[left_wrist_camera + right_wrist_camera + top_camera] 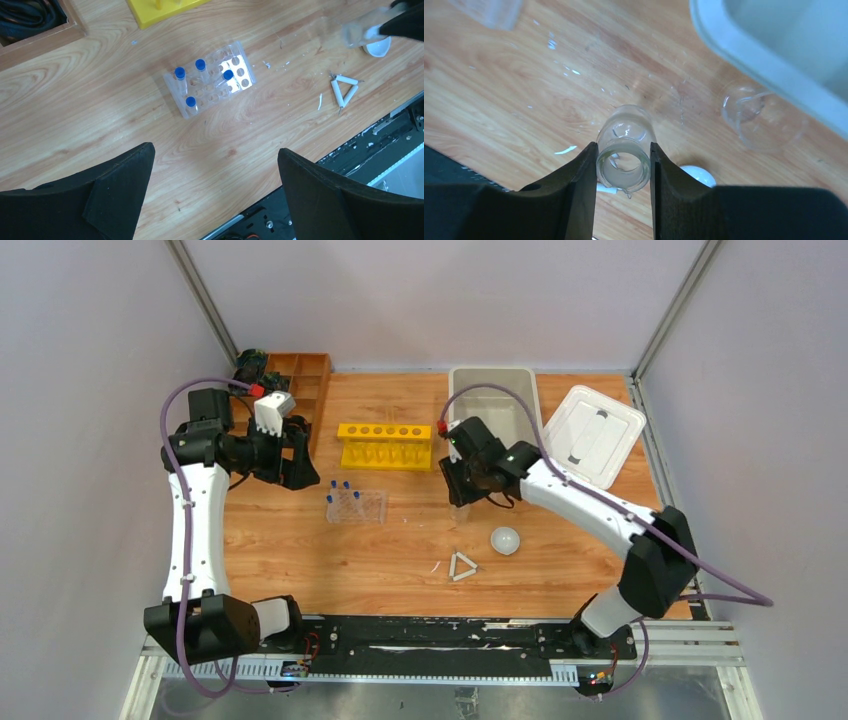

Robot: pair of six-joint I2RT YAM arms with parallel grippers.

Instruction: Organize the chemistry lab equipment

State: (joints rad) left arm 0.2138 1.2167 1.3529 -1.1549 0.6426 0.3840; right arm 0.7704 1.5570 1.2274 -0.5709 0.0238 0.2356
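My right gripper (623, 145) is shut on a small clear glass beaker (626, 125), one finger pressing each side of it, low over the table's middle (461, 508). A clear funnel (760, 118) lies beside the grey bin. The white round dish (505, 540) and the small white triangle (462, 566) rest nearer the front. Several blue-capped tubes stand in the clear tube rack (210, 80), also seen from above (356, 506). Above the left part of the table my left gripper (215, 150) hangs open and holds nothing.
A yellow rack (386, 444) stands behind the clear one. At the back sits the grey bin (492, 405), with its white lid (592, 435) to the right. A wooden compartment tray (300, 380) occupies the back left corner. Small white fragments (320, 101) lie near the triangle.
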